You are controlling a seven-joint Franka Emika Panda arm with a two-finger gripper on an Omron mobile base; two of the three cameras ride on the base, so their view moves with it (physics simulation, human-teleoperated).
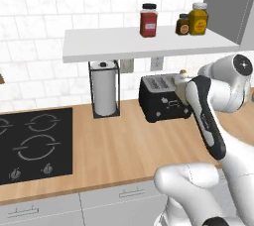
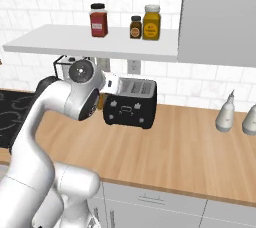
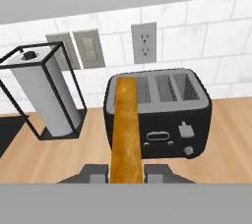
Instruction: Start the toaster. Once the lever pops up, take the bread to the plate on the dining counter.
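Grasping bread (image 3: 127,129) edge-on in hand (image 3: 126,171), toaster (image 1: 159,98) on wooden counter (image 1: 124,145), white tiled wall (image 1: 39,7)

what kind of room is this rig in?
A rendered home kitchen, by the look of it: a wooden counter with a black hob set in it, a black toaster against a white tiled wall, a paper towel roll in a wire stand, and jars on a shelf.
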